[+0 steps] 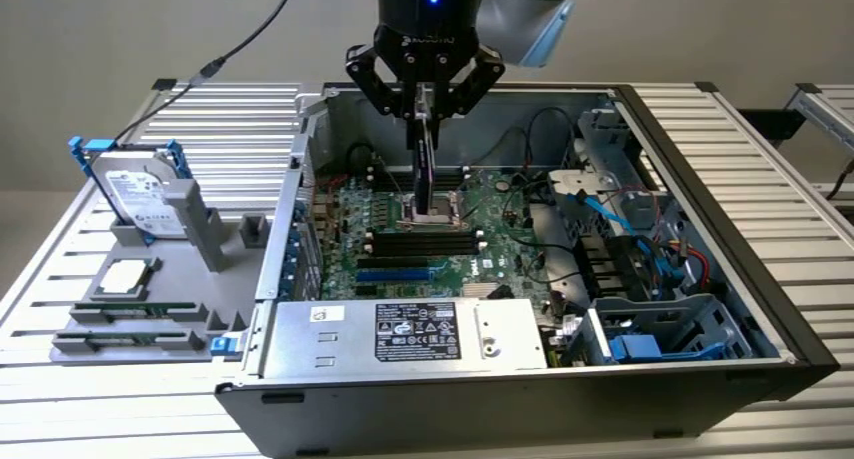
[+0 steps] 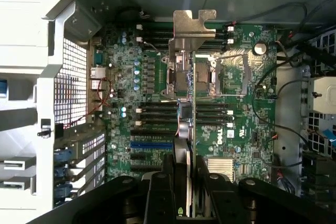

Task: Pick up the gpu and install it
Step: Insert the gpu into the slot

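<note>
A slatted metal table (image 1: 747, 159) carries the whole set-up. On it lies an open computer case (image 1: 534, 409), side panel off, with the green motherboard (image 1: 494, 249) facing up and a silver power supply (image 1: 400, 334) along the near wall. Just beside the case, on the exterior view's left, sits a grey holder tray (image 1: 147, 319). A hard drive (image 1: 134, 194) in a blue frame stands upright at its back, and two narrow memory sticks (image 1: 127, 309) lie towards its front.

The robot arm (image 1: 521, 14) reaches down over the case from above. Its gripper (image 1: 424, 104) hangs above the middle of the motherboard, jaws pinched onto the gpu (image 1: 423, 164) — one black finger (image 2: 160, 192) pressed against each face of the card. The gpu hangs on edge, upright, between the jaws and the board. In the wrist view its silver end bracket (image 2: 193, 24) points towards the case's far wall, and the card runs over the processor socket (image 2: 210, 74) and the black memory slots (image 2: 155, 114). Whether its lower edge touches the board, I cannot tell.
</note>
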Controlling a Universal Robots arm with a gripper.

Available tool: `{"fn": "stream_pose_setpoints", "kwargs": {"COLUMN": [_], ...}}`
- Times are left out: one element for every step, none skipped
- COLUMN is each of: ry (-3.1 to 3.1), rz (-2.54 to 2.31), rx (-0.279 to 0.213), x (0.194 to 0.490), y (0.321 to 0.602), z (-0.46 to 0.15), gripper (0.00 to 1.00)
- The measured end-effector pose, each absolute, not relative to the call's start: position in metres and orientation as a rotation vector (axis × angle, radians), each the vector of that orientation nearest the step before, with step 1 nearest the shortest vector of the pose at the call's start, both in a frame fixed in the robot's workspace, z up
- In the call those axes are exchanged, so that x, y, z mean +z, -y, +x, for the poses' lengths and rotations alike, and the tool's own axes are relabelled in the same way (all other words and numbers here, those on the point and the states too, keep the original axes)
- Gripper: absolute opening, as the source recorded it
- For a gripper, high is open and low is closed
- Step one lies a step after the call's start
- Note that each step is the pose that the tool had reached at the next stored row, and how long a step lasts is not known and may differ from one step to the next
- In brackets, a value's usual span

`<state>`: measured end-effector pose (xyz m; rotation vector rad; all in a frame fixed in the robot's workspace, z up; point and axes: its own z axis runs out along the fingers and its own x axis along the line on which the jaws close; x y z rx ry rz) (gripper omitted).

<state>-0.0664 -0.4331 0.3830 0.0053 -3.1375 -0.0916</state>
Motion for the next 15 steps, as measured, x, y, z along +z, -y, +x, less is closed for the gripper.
{"fn": "stream_pose_setpoints", "kwargs": {"ry": [3.137,3.138,3.138,3.138,3.138,3.138,3.138,3.138,3.138,3.137,3.137,3.137,3.135,3.134,3.133], "rz": [0.005,0.005,0.005,0.005,0.005,0.005,0.005,0.005,0.005,0.008,0.021,0.047,0.075,0.103,0.133], "rx": [-0.092,-0.092,-0.092,-0.092,-0.092,-0.092,-0.092,-0.092,-0.092,-0.093,-0.095,-0.097,-0.098,-0.1,-0.102], "x": [0.3831,0.383,0.383,0.383,0.383,0.383,0.383,0.383,0.383,0.3827,0.382,0.3812,0.3806,0.3799,0.3791], "y": [0.4331,0.4331,0.4331,0.4331,0.4331,0.4331,0.4331,0.4331,0.4331,0.4331,0.4331,0.4331,0.4331,0.4331,0.4331], "z": [-0.0664,-0.0664,-0.0664,-0.0664,-0.0664,-0.0664,-0.0664,-0.0664,-0.0664,-0.0668,-0.0673,-0.0674,-0.0675,-0.0675,-0.0675], "gripper": [0.27,0.27,0.27,0.27,0.27,0.27,0.27,0.27,0.27,0.27,0.27,0.27,0.27,0.27,0.27]}}
